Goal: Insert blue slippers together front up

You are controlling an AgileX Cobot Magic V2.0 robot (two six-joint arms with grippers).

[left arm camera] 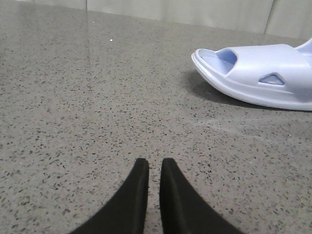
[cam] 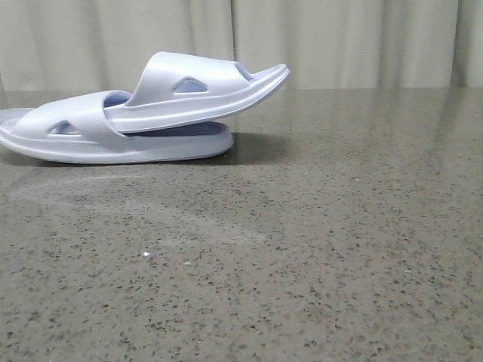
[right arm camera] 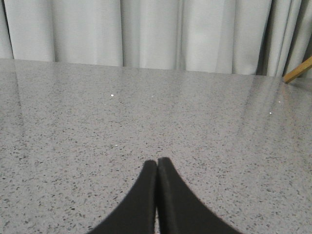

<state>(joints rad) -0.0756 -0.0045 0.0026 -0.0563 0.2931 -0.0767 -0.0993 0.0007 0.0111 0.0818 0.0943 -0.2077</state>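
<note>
I see the blue slippers (cam: 143, 113) at the far left of the surface (cam: 302, 249) in the front view, nested as 1 stack. The lower slipper (cam: 90, 136) lies flat on its sole, its left end cut off by the frame edge. The upper slipper (cam: 204, 87) is pushed under the lower one's strap and rests on its footbed, tilted, with its free end raised to the right and clear of the lower sole. Both straps show triangular side cutouts. The stack throws a shadow on the surface just to its right. Behind the surface hangs a pale curtain (cam: 339, 41). No arm shows in the front view. In the left wrist view the left end effector (left arm camera: 155, 168) hovers over bare speckled stone, its 2 dark fingers (left arm camera: 134, 195) nearly together with only a thin gap between the tips, holding nothing. The same view shows 1 slipper end (left arm camera: 258, 73) with the strap and 1 cutout, well apart from the fingers, and a bit of the second slipper at the frame edge. In the right wrist view the right end effector (right arm camera: 157, 165) has its 2 fingers (right arm camera: 178, 204) pressed tip to tip, empty, over bare stone with no slipper in that view. A tan stick-like object (right arm camera: 298, 70) pokes in at the frame edge by the curtain; I can't tell what it is.
</note>
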